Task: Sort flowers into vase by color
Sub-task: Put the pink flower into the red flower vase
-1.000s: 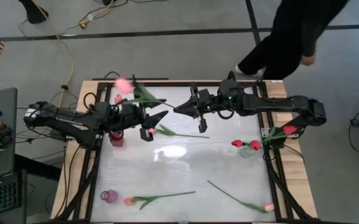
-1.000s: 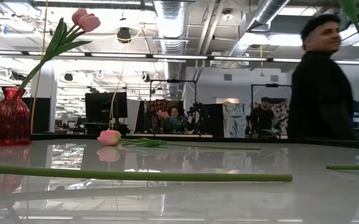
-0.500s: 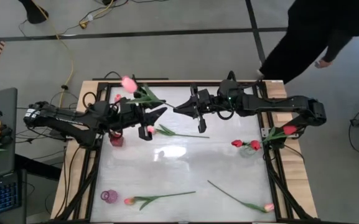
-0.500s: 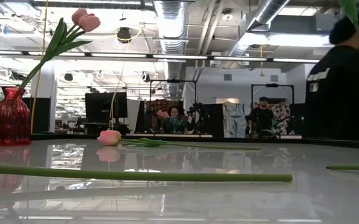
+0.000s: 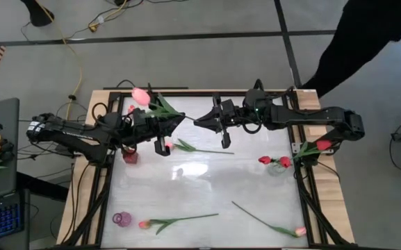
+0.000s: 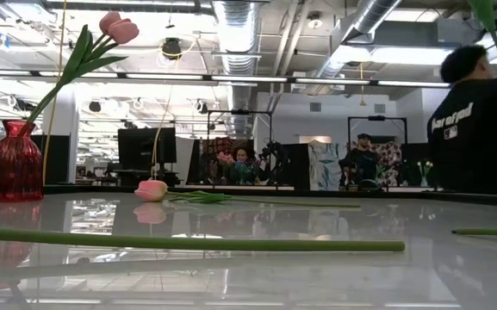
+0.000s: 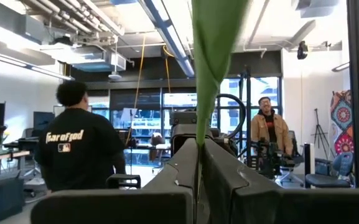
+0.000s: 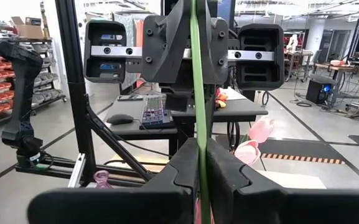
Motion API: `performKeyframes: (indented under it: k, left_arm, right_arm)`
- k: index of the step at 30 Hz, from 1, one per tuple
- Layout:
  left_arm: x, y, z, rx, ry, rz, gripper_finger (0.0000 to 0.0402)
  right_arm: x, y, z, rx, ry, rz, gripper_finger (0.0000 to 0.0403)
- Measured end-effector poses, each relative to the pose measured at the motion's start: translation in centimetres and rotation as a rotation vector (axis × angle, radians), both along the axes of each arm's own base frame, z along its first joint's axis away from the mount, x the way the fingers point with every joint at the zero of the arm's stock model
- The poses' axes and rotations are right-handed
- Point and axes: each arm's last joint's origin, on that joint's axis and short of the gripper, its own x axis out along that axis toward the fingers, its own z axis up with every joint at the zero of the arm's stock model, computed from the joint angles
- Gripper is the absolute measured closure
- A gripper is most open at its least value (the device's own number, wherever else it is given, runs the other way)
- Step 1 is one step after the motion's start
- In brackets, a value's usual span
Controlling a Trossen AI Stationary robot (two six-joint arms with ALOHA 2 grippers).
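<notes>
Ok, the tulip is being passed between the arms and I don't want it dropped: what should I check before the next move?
1. Left gripper shut on the pink tulip stem: ok.
2. Right gripper clear of that stem: not ok, its fingers are shut on it.
3. Red vase upright: ok.
4. Colour match: ok, the vase holds two pink buds.
5. Person clear of the table: ok, beyond its far right corner.
</notes>
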Motion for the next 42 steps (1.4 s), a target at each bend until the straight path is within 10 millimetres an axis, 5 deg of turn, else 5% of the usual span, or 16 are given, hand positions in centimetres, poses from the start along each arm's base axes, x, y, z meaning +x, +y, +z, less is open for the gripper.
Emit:
performKeyframes:
  k: [10, 18, 26, 36, 42]
  left_arm:
    - [-0.1, 0.0, 0.0, 0.013, 0.015, 0.005, 0.0401]
    - [-1.9, 0.2, 0.8, -0.029, 0.071, -0.022, 0.0401]
    - [-5.8, 0.5, 3.4, -0.170, 0.263, -0.105, 0.0401]
    - [-11.8, 0.8, 3.0, -0.440, 0.583, -0.191, 0.0401]
    - [-14.4, 0.9, 1.6, -0.473, 0.709, -0.090, 0.0401]
  right_arm:
    - [0.0, 0.0, -0.1, -0.033, 0.006, 0.001, 0.0336]
    - [-0.1, -0.2, 0.1, -0.021, 0.037, 0.113, 0.0228]
    - [-1.1, -1.9, 1.3, -0.002, 0.116, 0.058, 0.0131]
    - [-2.2, -2.6, 1.2, 0.011, 0.208, 0.035, 0.0123]
    - [-2.3, -2.7, 1.1, -0.007, 0.211, 0.032, 0.0123]
